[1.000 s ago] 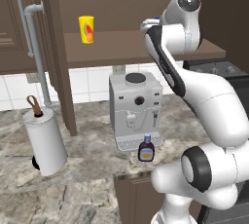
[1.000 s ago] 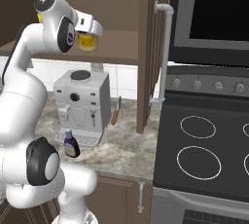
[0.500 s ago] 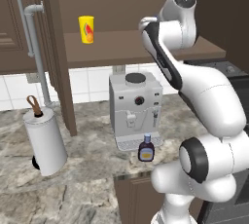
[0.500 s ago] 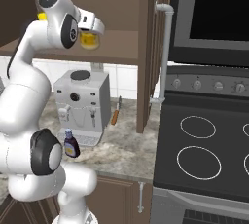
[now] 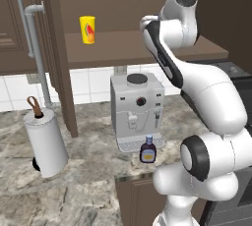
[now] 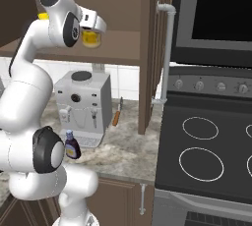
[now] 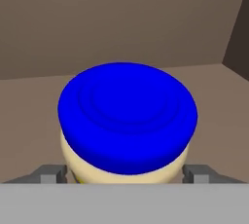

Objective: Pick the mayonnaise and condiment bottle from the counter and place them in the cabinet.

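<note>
The mayonnaise (image 7: 127, 116), a squat yellow jar with a wide blue lid, sits between my gripper (image 7: 124, 174) fingers, which press against its sides. From the right base, the mayonnaise (image 6: 91, 39) hangs in my gripper (image 6: 92, 34) just at the cabinet (image 6: 123, 49) shelf board; whether it touches the board I cannot tell. The condiment bottle (image 5: 148, 151), small and dark brown with a pale cap, stands upright on the counter (image 5: 83, 195) in front of the coffee machine. It also appears as the condiment bottle (image 6: 72, 147) beside my arm's base.
A yellow cup (image 5: 87, 29) stands at the left of the cabinet shelf (image 5: 118, 45). A grey coffee machine (image 5: 136, 107) and a paper towel roll (image 5: 45, 144) stand on the counter. An open cabinet door (image 6: 150, 48) and a stove (image 6: 206, 141) lie to the right.
The arm's upper joints have shifted slightly. The jar stays in the gripper at almost the same spot over the shelf.
</note>
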